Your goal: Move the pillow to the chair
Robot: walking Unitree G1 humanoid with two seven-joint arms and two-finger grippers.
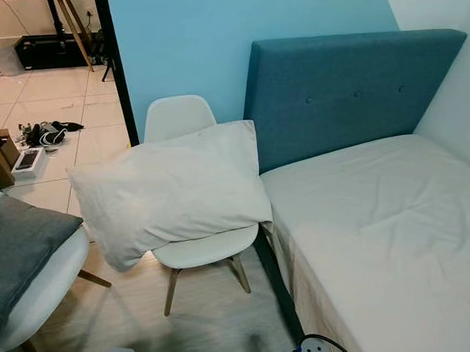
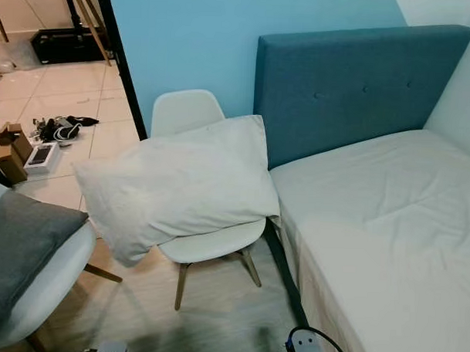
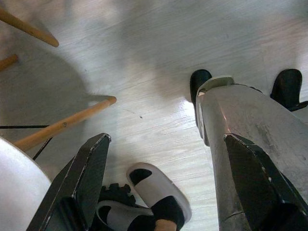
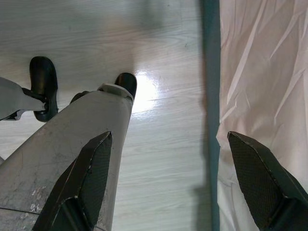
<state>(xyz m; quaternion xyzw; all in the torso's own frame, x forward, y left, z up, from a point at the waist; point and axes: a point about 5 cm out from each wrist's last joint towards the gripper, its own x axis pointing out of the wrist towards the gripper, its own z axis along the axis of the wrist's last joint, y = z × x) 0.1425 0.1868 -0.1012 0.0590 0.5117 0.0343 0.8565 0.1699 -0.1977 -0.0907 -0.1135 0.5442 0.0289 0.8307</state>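
Observation:
A large white pillow [image 1: 173, 188] lies on the seat of a white chair with wooden legs [image 1: 178, 116], leaning against its backrest and overhanging the seat toward the left. The chair stands beside the bed's blue headboard [image 1: 346, 91]. My left gripper [image 3: 163, 187] hangs open over the wooden floor, with nothing between its fingers. My right gripper [image 4: 168, 178] is also open and empty, hanging over the floor next to the bed's edge.
A bed with a white sheet [image 1: 380, 220] fills the right side. A second white chair with a grey cushion [image 1: 20, 246] stands at the near left. Boxes and cables [image 1: 28, 142] lie on the tiled floor beyond a doorway. A person's sandalled foot [image 3: 154, 197] is by my legs.

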